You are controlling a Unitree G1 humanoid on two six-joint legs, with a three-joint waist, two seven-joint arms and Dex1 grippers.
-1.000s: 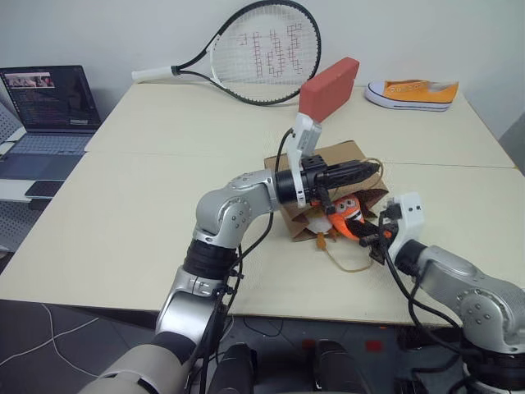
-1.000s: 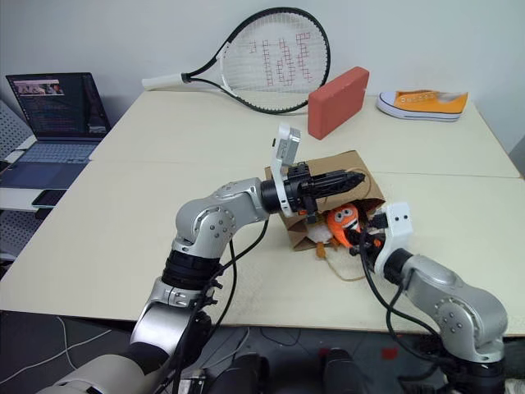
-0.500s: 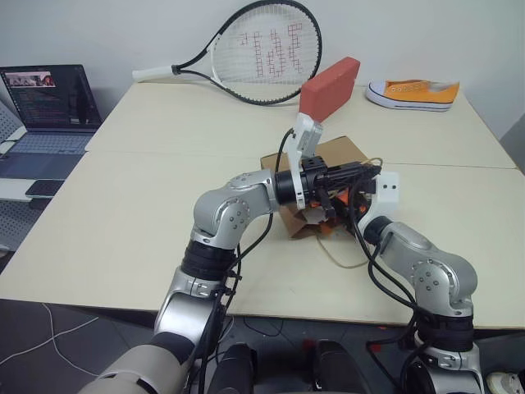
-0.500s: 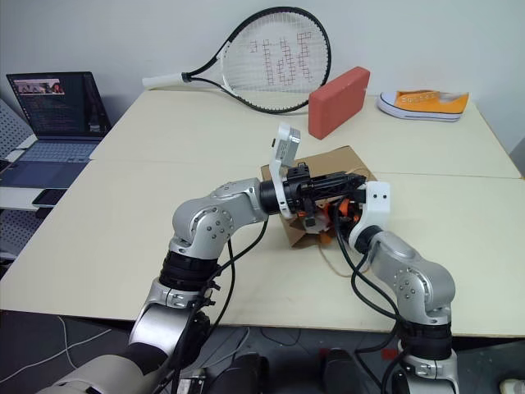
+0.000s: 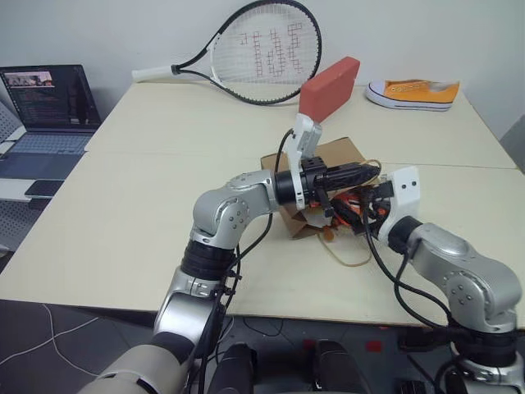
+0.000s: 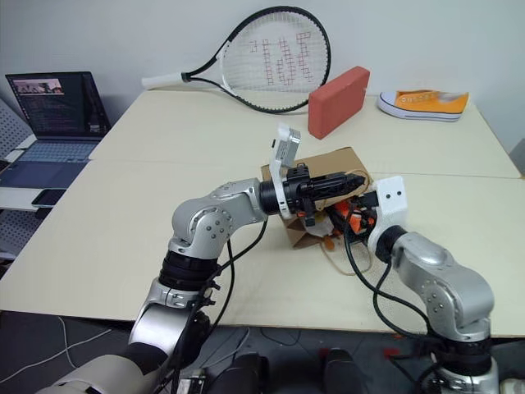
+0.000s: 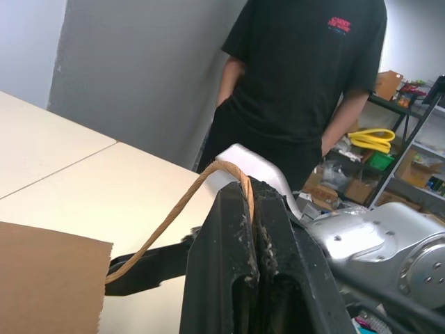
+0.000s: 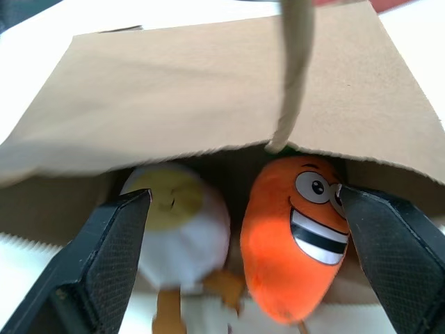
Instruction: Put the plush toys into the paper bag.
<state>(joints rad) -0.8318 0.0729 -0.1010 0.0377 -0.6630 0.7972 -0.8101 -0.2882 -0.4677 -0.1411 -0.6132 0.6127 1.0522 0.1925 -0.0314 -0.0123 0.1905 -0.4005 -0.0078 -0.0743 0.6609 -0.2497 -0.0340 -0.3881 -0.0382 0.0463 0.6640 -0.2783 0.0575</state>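
The brown paper bag (image 5: 332,154) lies on its side mid-table, its mouth facing my right arm. My left gripper (image 7: 247,197) is shut on the bag's upper cord handle (image 7: 182,204) and holds the top flap up. Both plush toys rest just inside the mouth: the white egg (image 8: 182,221) with the yellow face and, beside it, the orange carrot (image 8: 292,250). My right gripper (image 8: 243,196) stands open right in front of them, one finger on the outer side of each toy and gripping neither. The other handle loop (image 5: 348,256) lies on the table.
A red block (image 5: 329,87), a tennis racket (image 5: 254,49) and an orange sneaker (image 5: 413,93) lie at the far side of the table. A laptop (image 5: 47,107) sits on a stand to the left. A person in a black shirt (image 7: 306,76) stands beyond the table.
My right gripper carried the carrot into the bag's mouth, let it go, opened wide and rose a little. The left gripper kept holding the handle still.
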